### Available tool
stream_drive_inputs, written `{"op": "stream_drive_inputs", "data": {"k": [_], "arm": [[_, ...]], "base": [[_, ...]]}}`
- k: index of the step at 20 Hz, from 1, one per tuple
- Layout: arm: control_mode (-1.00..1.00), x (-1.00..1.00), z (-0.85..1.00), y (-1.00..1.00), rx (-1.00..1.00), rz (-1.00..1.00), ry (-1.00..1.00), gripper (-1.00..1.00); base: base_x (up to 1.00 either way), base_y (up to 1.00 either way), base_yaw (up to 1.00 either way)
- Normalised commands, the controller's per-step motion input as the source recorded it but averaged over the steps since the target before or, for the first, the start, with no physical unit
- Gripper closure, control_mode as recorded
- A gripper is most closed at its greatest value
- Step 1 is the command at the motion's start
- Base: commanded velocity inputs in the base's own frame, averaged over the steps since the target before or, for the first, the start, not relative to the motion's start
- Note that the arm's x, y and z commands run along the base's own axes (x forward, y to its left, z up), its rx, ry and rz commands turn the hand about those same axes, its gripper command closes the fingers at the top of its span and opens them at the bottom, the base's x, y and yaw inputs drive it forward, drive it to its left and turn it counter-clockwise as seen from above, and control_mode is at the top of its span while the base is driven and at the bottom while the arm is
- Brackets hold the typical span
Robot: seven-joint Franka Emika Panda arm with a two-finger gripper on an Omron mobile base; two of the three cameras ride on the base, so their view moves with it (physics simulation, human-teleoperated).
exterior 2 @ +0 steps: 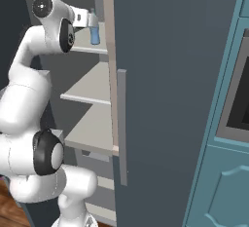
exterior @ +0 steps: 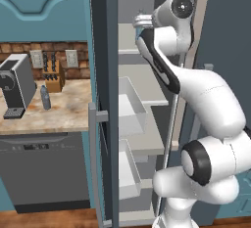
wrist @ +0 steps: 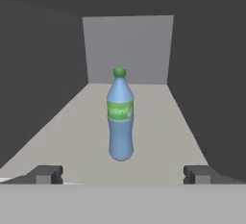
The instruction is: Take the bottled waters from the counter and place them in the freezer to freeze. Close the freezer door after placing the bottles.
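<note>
Hand view: blue bottle (wrist: pixel 120 122) upright

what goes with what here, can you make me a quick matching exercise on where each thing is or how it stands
Things:
1. blue bottle with green cap
2. grey-blue bottle
3. end effector
4. freezer door

States or places:
A. swung open
B. on the counter beside the coffee machine
C. open, holding nothing
D. upright on a freezer shelf

Pairs: 1-D, 2-B, 3-C, 4-A
</note>
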Motion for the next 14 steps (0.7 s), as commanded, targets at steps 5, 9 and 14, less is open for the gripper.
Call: {"op": "stream_drive_inputs", "data": {"k": [5,9,14], "arm": [[-1.00,-0.99,0.07,-0.26,0.01,-0.01,0.11,-1.00],[-1.00,-1.00,0.00,-0.19,0.00,0.00,0.12,-1.00],[-1.00,-1.00,-0.23,-0.02,0.00,0.00,0.20,-1.00]], "base": [[0.00,0.00,0.00],[0.00,0.00,0.00],[0.00,0.00,0.00]]}}
